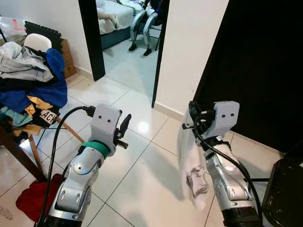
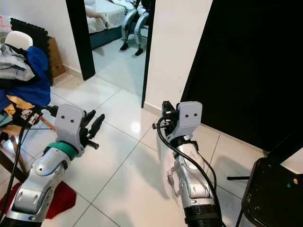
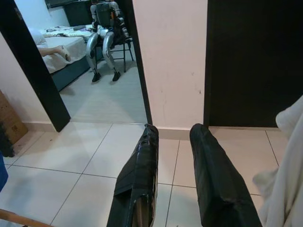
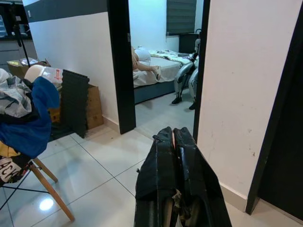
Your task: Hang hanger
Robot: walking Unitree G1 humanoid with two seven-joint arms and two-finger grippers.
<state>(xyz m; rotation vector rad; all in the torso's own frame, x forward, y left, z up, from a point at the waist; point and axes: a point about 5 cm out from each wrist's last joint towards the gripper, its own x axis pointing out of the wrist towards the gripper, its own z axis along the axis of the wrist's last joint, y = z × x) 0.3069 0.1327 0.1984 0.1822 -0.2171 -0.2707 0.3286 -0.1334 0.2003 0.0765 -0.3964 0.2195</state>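
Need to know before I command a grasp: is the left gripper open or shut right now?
Open. The left gripper shows its two long black fingers apart, with white tiled floor visible through the gap, nothing held between them.

Silver arms, black cables, black-fingered left hand (image 1: 124,128)

Clothes pile (image 1: 28,80) on chair (image 1: 19,142) at 10 o'clock; doorway (image 1: 128,42) at 12; second robot (image 1: 144,21) seated beyond; stool (image 2: 270,194) at 4.

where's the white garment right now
In the left eye view the white cloth garment hangs beside the right arm, below its right pincer, above the pale tiled floor near the black door.
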